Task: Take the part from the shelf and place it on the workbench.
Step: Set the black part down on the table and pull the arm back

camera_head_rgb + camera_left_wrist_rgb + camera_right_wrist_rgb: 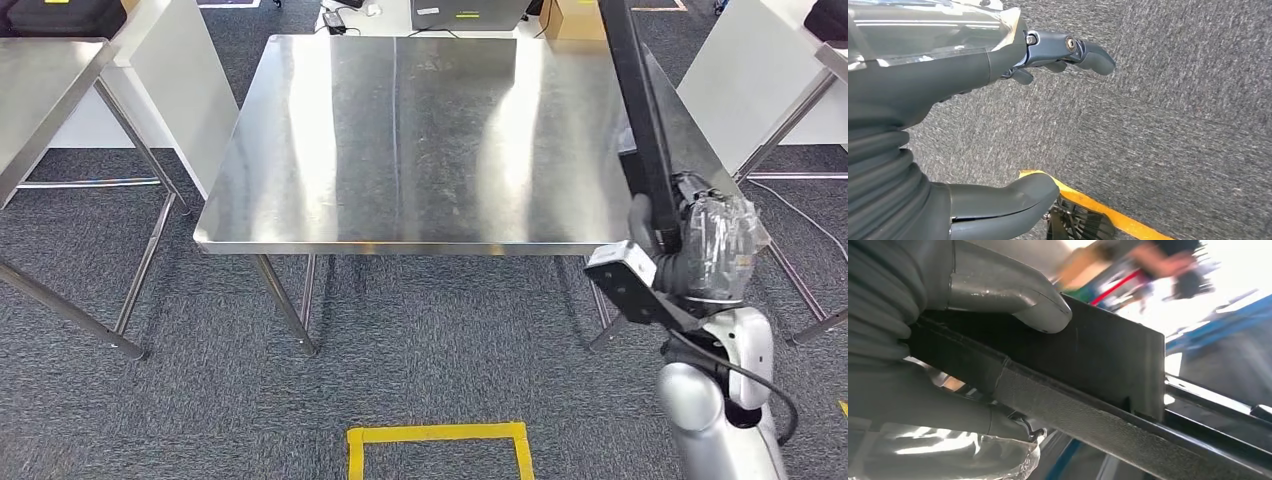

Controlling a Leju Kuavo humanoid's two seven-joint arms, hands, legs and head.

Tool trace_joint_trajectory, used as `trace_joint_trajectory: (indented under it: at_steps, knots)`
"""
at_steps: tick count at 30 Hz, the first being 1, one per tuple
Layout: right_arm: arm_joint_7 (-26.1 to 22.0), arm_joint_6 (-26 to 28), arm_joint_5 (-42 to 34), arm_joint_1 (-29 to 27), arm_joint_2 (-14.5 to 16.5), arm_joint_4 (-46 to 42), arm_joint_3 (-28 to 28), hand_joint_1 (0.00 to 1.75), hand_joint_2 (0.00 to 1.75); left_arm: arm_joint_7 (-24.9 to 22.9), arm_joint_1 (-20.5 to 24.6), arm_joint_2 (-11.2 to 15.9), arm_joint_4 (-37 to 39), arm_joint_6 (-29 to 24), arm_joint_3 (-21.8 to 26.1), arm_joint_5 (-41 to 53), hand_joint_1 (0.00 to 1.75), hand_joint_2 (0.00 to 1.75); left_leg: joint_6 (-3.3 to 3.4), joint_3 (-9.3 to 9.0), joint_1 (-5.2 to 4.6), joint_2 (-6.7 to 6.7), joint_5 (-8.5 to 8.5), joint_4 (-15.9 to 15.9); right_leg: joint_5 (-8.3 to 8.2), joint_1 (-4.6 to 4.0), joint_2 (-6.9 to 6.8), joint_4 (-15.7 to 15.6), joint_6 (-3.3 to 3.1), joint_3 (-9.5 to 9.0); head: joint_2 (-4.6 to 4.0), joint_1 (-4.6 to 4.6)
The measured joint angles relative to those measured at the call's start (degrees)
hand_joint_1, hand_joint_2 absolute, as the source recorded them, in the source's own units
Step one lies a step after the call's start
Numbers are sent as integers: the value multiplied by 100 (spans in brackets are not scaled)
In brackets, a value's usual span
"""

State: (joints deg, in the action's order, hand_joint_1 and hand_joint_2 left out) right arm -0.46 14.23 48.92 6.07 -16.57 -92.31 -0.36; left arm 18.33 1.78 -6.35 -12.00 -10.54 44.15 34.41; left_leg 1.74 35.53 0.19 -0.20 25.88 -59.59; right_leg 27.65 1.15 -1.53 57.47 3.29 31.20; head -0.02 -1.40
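Head view looks down on the workbench (420, 140); wrist views sit close (left faces carpet (1173, 110)).

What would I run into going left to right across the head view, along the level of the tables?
Side table → white panel → steel workbench → long black part held upright by the right robot hand → second white panel.

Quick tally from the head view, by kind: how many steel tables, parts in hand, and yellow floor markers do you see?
Steel tables: 3 (workbench, one at left, one at right)
Black part, held by right hand: 1
Yellow tape square: 1
Total: 5
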Motion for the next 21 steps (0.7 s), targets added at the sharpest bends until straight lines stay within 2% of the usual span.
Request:
trace_joint_trajectory:
  at_steps: [5, 8, 13, 16, 18, 20, 21]
  knots:
    - [215, 95, 673, 380, -728, 1059, -605, 154, 175, -12, 2, 5, -1, 40, 0, 79, 0, 175, 14, 3, -2, -7, -9, -1, -12, 0, -5, 0, 18, -2, 0, 0]
    - [381, 101, 1013, 649, -1046, 1664, -793, 154, 175, -3, 4, 17, -2, 67, 1, 137, 0, 175, 24, 6, -12, -7, -8, -10, -21, 6, -9, -4, 30, -3, 0, -1]
    - [646, 20, 1329, 1270, -1302, 2868, -868, 154, 175, 26, 28, 67, -4, 148, 0, 254, 0, 175, 80, 14, -51, -9, 5, -19, -31, 44, -11, -13, 77, -3, 0, 2]
    - [667, 33, 1393, 1480, -1360, 3396, -877, 154, 175, 33, 37, 103, -6, 179, 0, 280, 0, 175, 161, -21, -63, -24, -35, 68, -32, 65, -22, -41, 125, -12, 0, 4]
    - [668, 41, 1424, 1575, -1388, 3660, -876, 154, 175, 38, 52, 117, -8, 183, 1, 286, 0, 175, 235, -102, -27, -32, -98, 214, 100, 73, 22, 226, 119, 129, 0, -4]
    - [683, 42, 1496, 1688, -1390, 3945, -872, 154, 175, 36, 66, 127, -10, 185, 3, 309, 0, 175, 267, -145, -5, -43, -122, 282, 361, 74, 90, 923, 82, 501, 0, -19]
    - [694, 42, 1541, 1732, -1380, 4088, -866, 154, 175, 33, 70, 130, -11, 185, 4, 322, 0, 175, 265, -147, -3, -56, -117, 284, 461, 74, 107, 1275, 86, 698, 0, -21]
